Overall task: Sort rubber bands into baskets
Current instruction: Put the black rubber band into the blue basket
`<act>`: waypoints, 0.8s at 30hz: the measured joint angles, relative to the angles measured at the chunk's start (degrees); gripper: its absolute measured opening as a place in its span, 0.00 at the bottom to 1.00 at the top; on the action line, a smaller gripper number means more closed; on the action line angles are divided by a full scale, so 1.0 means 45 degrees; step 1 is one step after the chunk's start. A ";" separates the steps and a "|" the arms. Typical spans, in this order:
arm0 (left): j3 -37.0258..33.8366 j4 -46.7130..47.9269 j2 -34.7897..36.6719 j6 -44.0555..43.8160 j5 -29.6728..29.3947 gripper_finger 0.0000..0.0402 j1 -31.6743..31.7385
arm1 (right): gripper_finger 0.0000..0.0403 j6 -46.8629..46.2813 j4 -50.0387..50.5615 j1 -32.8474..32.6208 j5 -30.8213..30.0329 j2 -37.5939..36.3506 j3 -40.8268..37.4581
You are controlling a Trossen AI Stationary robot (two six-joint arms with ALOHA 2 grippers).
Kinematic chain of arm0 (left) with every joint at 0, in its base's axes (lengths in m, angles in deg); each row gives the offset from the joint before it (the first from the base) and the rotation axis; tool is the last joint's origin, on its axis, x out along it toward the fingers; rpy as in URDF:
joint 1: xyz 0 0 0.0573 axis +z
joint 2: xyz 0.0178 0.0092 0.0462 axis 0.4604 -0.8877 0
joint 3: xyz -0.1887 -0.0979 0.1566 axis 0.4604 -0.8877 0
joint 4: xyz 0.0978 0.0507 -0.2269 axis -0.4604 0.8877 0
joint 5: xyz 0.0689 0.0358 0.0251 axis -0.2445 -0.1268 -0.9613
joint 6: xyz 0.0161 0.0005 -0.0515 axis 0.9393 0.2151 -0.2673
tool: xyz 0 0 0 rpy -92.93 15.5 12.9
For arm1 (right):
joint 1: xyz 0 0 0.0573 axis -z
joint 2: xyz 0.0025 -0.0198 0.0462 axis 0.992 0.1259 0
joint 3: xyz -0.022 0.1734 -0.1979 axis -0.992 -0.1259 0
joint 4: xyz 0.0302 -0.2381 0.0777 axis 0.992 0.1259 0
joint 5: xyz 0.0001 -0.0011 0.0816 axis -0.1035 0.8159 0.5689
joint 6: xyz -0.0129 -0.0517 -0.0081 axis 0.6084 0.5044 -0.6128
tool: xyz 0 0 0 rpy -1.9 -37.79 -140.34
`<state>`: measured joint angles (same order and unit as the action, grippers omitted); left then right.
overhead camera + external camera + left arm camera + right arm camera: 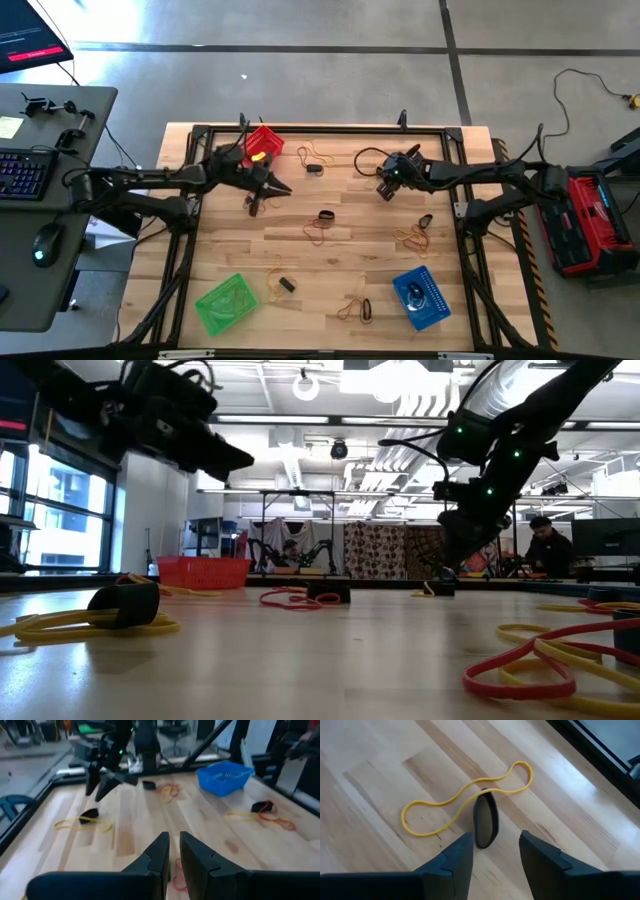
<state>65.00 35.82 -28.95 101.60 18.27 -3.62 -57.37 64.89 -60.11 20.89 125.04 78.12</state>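
My left gripper point(173, 851) hovers level above the table beside the red basket point(262, 142), pointing toward the table's right. Its fingers are nearly together, with nothing in the narrow gap. My right gripper point(492, 851) is open and slants down just above a black rubber band point(486, 820), which stands on edge over a yellow band point(455, 802) lying flat. The left wrist view also shows that right gripper point(100, 787) over this pair point(89, 816). More bands point(322, 226) lie scattered on the wood. The green basket point(228, 303) and blue basket point(418, 296) stand near the front edge. My left gripper has nothing between its two fingers, which point level toward the table's right. The fingers hide part of a reddish-orange band beyond them. The part that shows lies slack on the table.
A dark frame point(320, 128) runs around the tabletop. Loose bands also lie at the far middle point(312, 160), at the right point(415, 236) and near the front point(355, 310). A desk with a keyboard point(22, 172) stands to the left, and a red machine point(590, 220) to the right.
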 joint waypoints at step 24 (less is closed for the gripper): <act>-0.1239 -0.1141 0.0005 -0.0234 0.0540 0.09 -0.0399 | 0.37 0.1216 -0.0437 0.1110 0.2322 0.0010 -0.0005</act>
<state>59.42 30.69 -28.93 100.55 20.70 -5.41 -51.89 62.93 -55.12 31.34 125.08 78.10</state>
